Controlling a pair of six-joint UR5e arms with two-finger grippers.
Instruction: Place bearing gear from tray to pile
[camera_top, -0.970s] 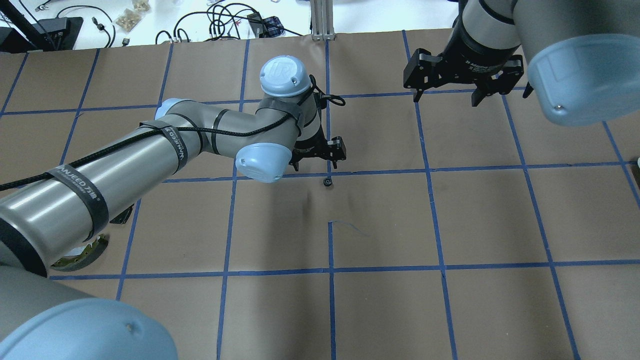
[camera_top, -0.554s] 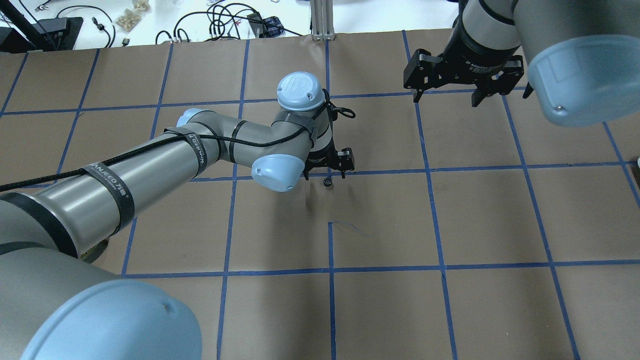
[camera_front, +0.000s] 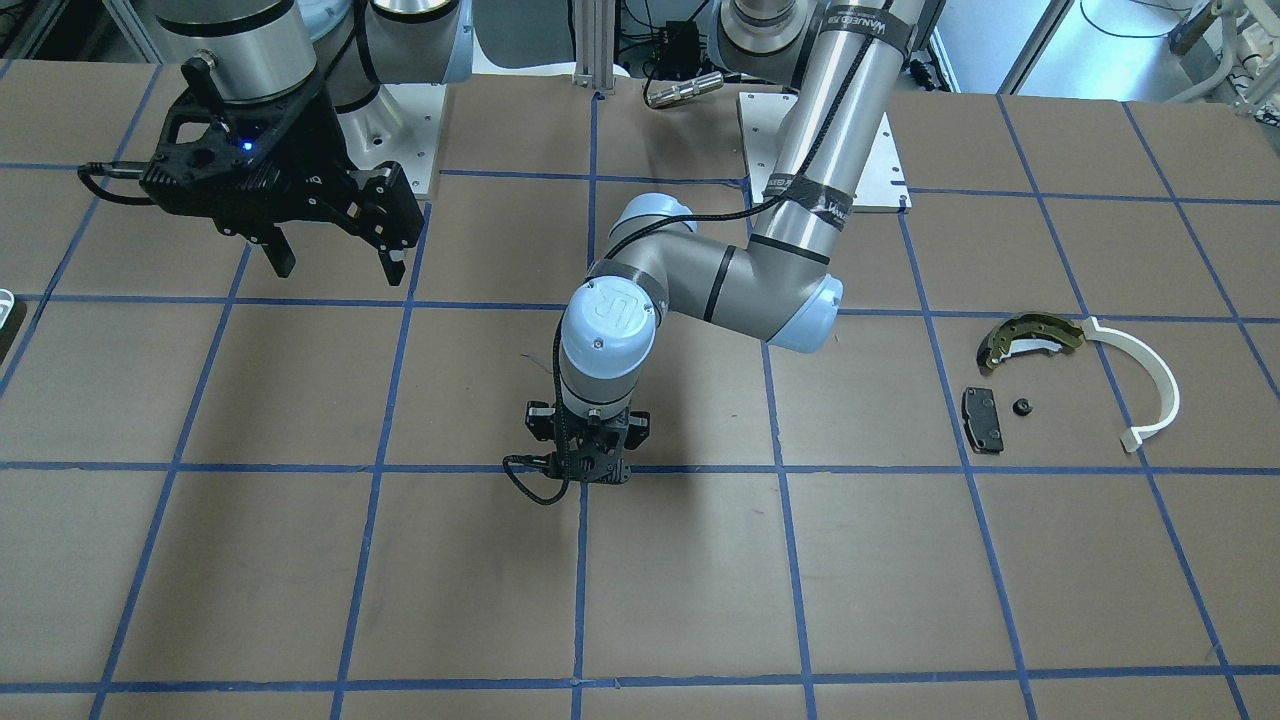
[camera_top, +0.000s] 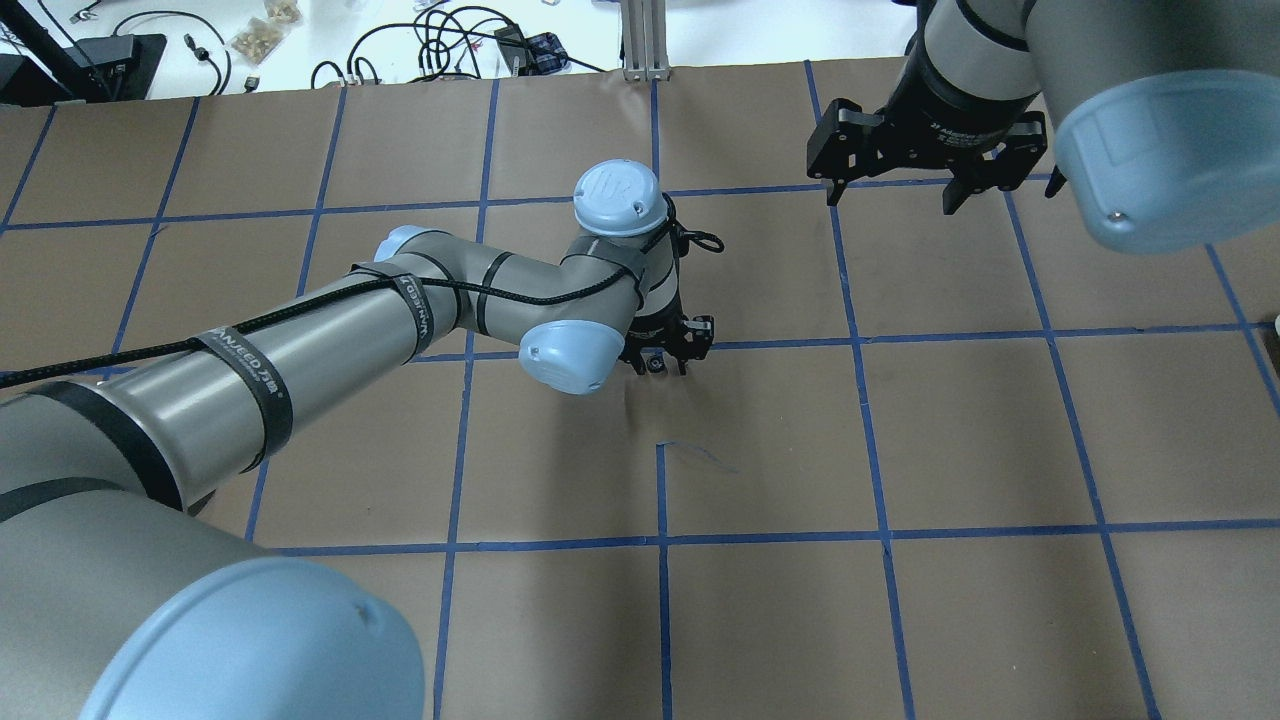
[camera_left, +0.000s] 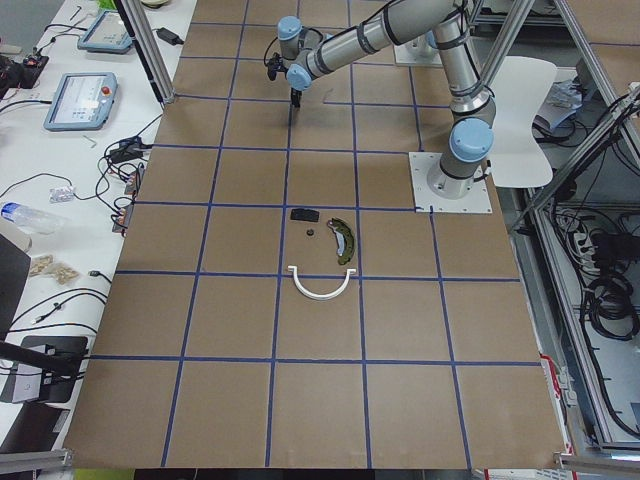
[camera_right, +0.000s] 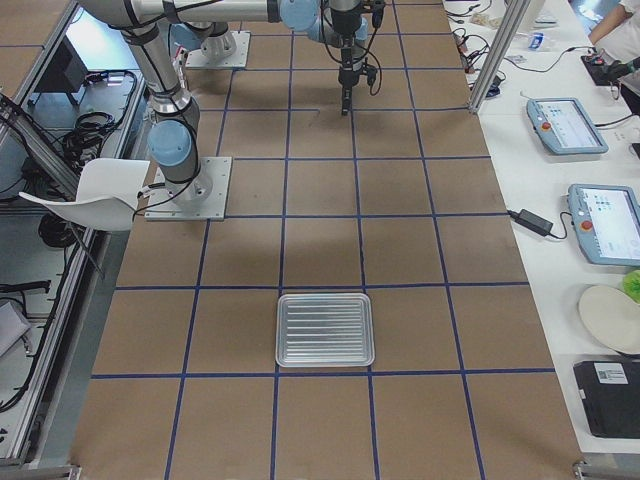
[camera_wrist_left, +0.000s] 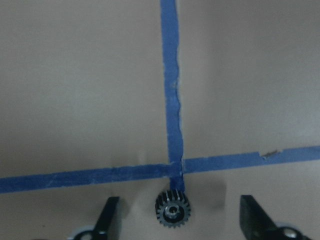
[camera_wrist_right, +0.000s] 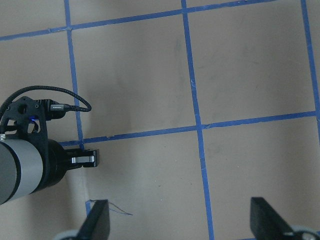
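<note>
Front-facing view: "WANJEED" on the black arm strap (camera_front: 822, 207); pile (camera_front: 1021, 407) of four parts at right.
Overhead: left tool (camera_top: 665, 356) low on the worktop (camera_top: 1000, 450), centre frame, fingers spread wide around one bearing gear (camera_top: 655, 364); right tool (camera_top: 890, 200) raised upper right, likewise spread.
Right-side view: one ribbed silver tray (camera_right: 325, 330), lower centre.
Left wrist: small, black, toothed, silvery hub, flat below a tape crossing.
</note>
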